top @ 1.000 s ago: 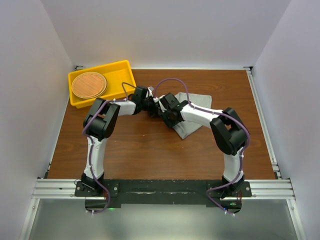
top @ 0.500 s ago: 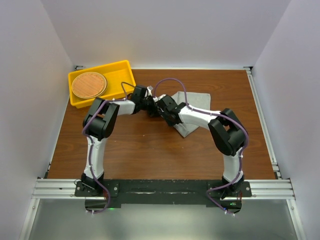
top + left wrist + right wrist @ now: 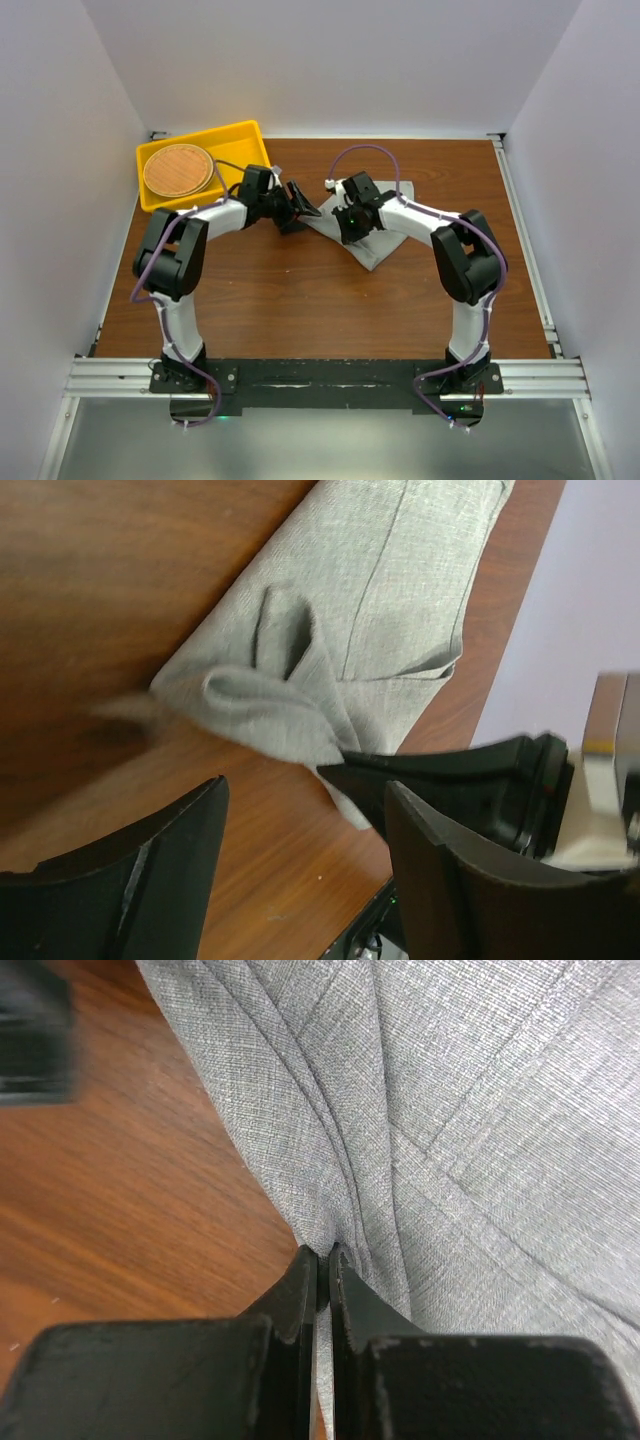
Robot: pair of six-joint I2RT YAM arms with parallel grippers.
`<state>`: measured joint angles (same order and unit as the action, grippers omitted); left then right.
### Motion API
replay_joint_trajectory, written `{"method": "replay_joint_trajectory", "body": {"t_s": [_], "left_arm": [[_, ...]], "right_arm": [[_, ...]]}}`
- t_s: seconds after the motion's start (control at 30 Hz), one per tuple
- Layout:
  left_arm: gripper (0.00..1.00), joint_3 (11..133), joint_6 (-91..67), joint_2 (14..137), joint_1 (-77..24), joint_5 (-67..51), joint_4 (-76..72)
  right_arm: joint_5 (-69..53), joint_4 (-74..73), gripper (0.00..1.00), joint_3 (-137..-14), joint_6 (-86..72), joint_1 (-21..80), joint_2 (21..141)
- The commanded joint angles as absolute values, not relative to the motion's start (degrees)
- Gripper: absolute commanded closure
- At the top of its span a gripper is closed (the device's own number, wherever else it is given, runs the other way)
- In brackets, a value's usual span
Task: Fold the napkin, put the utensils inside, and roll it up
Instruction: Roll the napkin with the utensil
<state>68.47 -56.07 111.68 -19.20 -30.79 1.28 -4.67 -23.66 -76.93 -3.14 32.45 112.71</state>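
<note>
Starting at the upper left of the overhead view: got a yellow tray point(image 3: 235, 150) parked at the far corner of the counter point(image 3: 280, 290), with a round brown woven disc point(image 3: 177, 170) lying in its left half. Just right of the tray, spotting the left fingers point(image 3: 303, 207) spread wide, pointing right toward the napkin point(image 3: 372, 252) and gripping nothing.

Same deal from the left wrist view: left fingers point(image 3: 150, 880) parted along the bottom of the frame, bare wood between them. Napkin point(image 3: 380, 610) lying beyond the tips, running from the middle up to the upper right. Looks folded into a long band there, with a bunched, puckered corner at its lower left end. Can also see the right fingers point(image 3: 440, 775) as a black tip meeting that lower end, centre right.

Moving right in the overhead view: napkin sitting right of centre on the counter as a slanted grey patch, partly under the right arm point(image 3: 455, 265). Right fingers point(image 3: 350, 218) down on its left edge.

From the right wrist view: right fingers point(image 3: 295, 1300) squeezed together at bottom centre, tips right at the napkin point(image 3: 480, 1110) edge, seemingly pinching a thin crease of cloth. Grey fabric filling the right of that frame, brown wood on the left. Depth of the pinch: can't tell.
</note>
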Motion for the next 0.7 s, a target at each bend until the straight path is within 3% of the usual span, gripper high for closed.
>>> {"method": "replay_joint_trajectory", "body": {"t_s": [0.0, 0.3, 0.67], "left_arm": [[0.3, 64.1, -60.5, 106.5, -19.6, -25.9, 1.2], [0.3, 66.5, -68.6, 114.3, -24.3, -22.6, -2.6], [0.45, 67.2, -75.7, 114.4, -28.6, -9.1, 5.2]], "right_arm": [[-19.3, -25.2, 1.0, -71.8, -5.0, 29.8, 117.4], [-28.8, -25.0, 1.0, -74.1, -6.1, 27.0, 119.4], [-29.4, -24.1, 1.0, -73.3, -6.9, 25.8, 119.3]]}}
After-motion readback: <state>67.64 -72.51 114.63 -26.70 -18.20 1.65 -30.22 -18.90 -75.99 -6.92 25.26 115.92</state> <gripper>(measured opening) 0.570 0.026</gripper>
